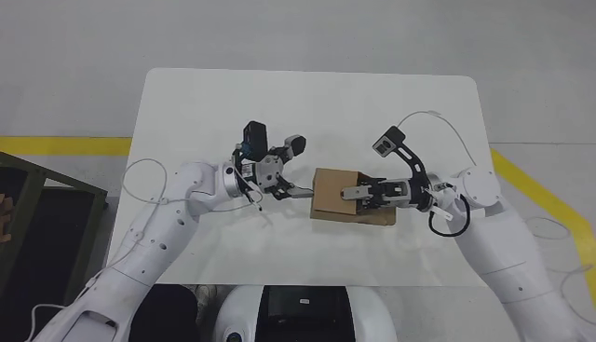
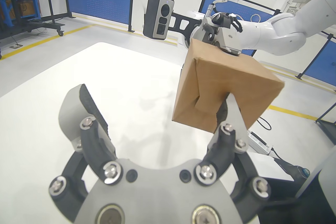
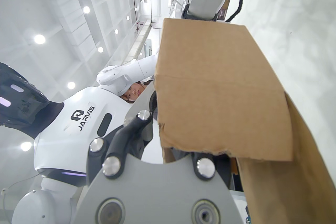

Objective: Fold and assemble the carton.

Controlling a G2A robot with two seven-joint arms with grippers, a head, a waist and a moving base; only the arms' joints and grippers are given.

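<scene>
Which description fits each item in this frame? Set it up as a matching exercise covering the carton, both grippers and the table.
Things:
1. carton
2. left gripper
3. right gripper
4. table

Descriptions:
A. white, with rounded corners
B. open, one finger against the carton's end
C. brown cardboard, flaps folded in at the end facing the left gripper
D. shut on a wall of the carton

Pairs: 1-C, 2-B, 3-D, 4-A
</scene>
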